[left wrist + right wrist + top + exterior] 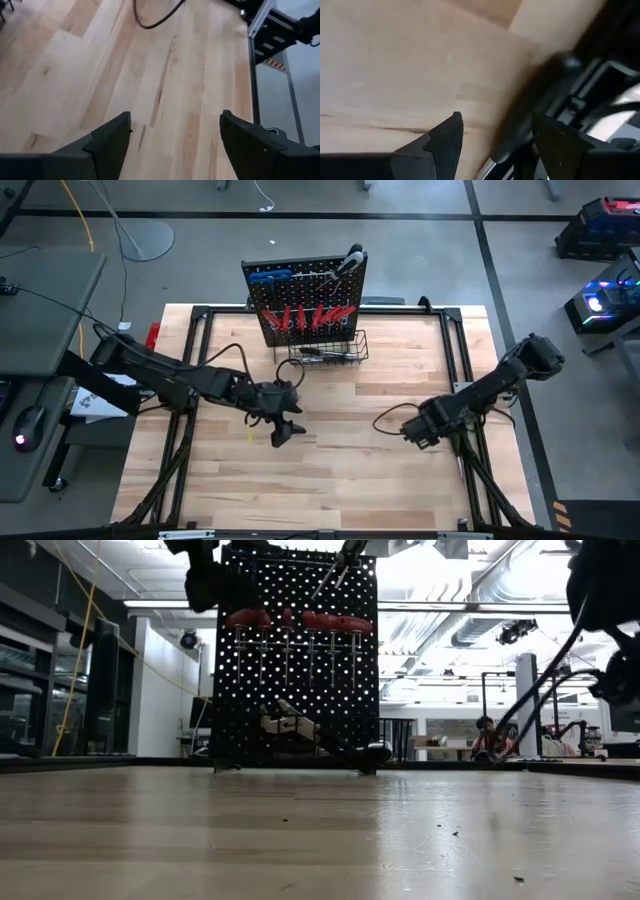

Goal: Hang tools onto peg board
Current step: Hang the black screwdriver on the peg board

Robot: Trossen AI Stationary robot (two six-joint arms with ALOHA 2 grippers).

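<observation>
Wooden table (330,470) fills centre of the high view, black frame rails along its edges, mostly bare boards across lower half. Peg board (305,300) upright at top centre edge of table, red-handled screwdrivers (300,318) hung in a row across its middle, blue T-handle key (270,277) at its upper left, wire basket (328,348) at its base with a few tools inside, too small to tell which. Left arm reaching in from left side; left gripper (285,430) just left of centre, below the board and well apart from it, fingers spread wide, nothing between them, mostly bare wood in its wrist view. Right gripper (418,430) at right of centre, near right frame rail, fingers parted, holding nothing; dark tool handle (530,115) crossing its wrist view close in front. Open boards between both grippers and along bottom edge.
</observation>
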